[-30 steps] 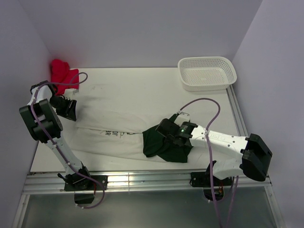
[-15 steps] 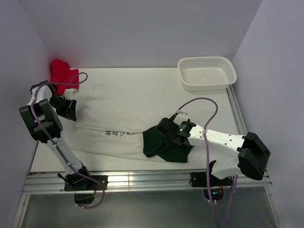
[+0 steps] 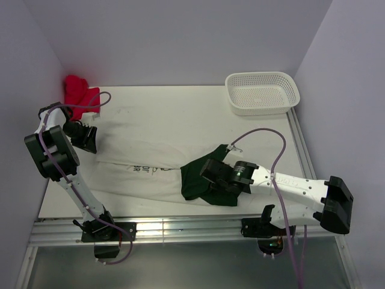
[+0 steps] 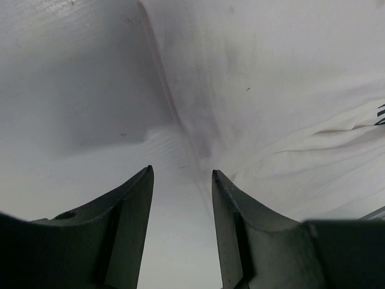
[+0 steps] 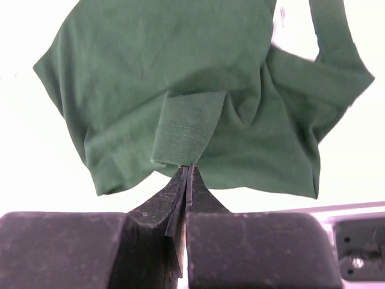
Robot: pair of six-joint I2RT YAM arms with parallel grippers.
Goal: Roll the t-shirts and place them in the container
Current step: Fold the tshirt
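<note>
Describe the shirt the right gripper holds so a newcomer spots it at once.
On the white table, look near the front edge, right of centre. A crumpled dark green t-shirt lies at the end of the long off-white t-shirt: the only dark cloth, its sleeve hem in the right gripper.

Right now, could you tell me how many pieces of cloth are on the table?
3: an off-white shirt spread left of centre, a dark green shirt lying on its right end, a red cloth bunched in the far-left corner.

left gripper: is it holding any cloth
No, in the left wrist view the left gripper has its jaws apart with nothing between them, and the white shirt lies below.
</note>
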